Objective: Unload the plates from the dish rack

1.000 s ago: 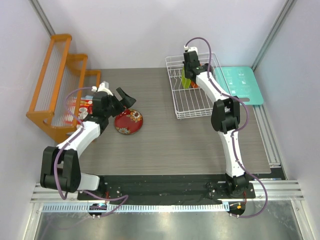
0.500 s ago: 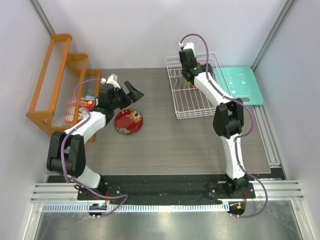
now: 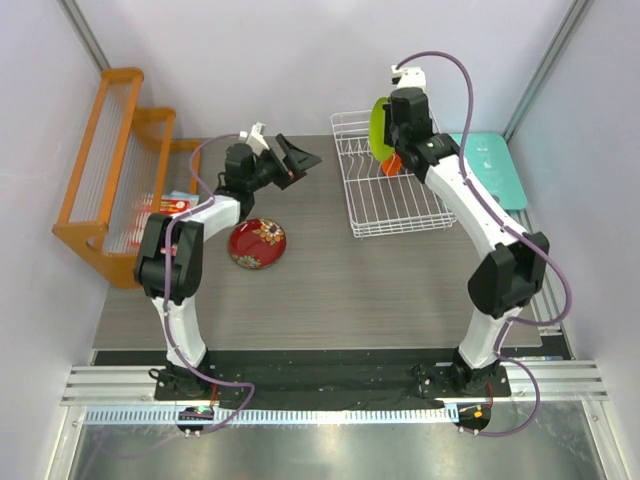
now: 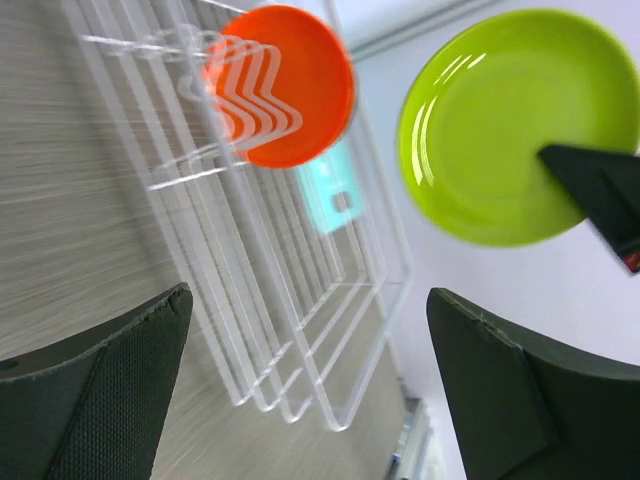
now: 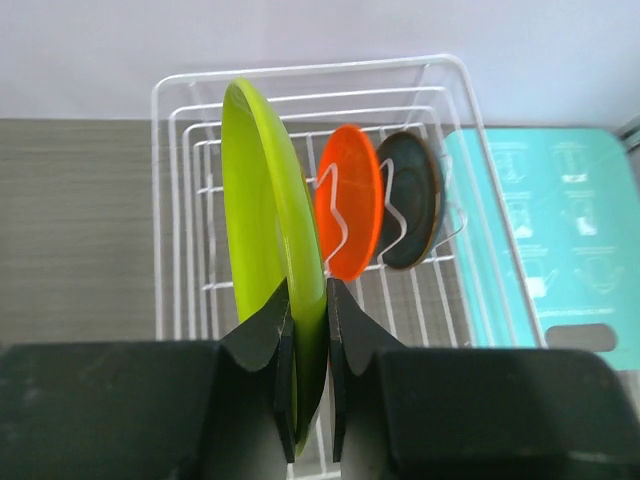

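Note:
My right gripper (image 3: 388,128) (image 5: 310,300) is shut on the upper rim of the lime-green plate (image 3: 378,128) (image 5: 262,200) and holds it upright above the white wire dish rack (image 3: 395,205) (image 5: 300,72). An orange plate (image 3: 392,163) (image 5: 350,215) stands in the rack's dividers, with a dark round plate (image 5: 412,200) beside it. The glossy red plate (image 3: 257,243) lies flat on the table. My left gripper (image 3: 298,160) (image 4: 310,390) is open and empty, raised left of the rack and facing it. Its view shows the orange plate (image 4: 290,85), the green plate (image 4: 500,125) and the rack (image 4: 300,300).
An orange stepped wooden rack (image 3: 110,165) stands at the far left, with a small red and white box (image 3: 168,207) beside it. A teal board (image 3: 495,170) (image 5: 550,230) lies right of the dish rack. Walls close in behind and on both sides.
My right gripper has lifted the green plate up out of the rack. My left gripper has left the red plate and swung up and right toward the rack, staying open.

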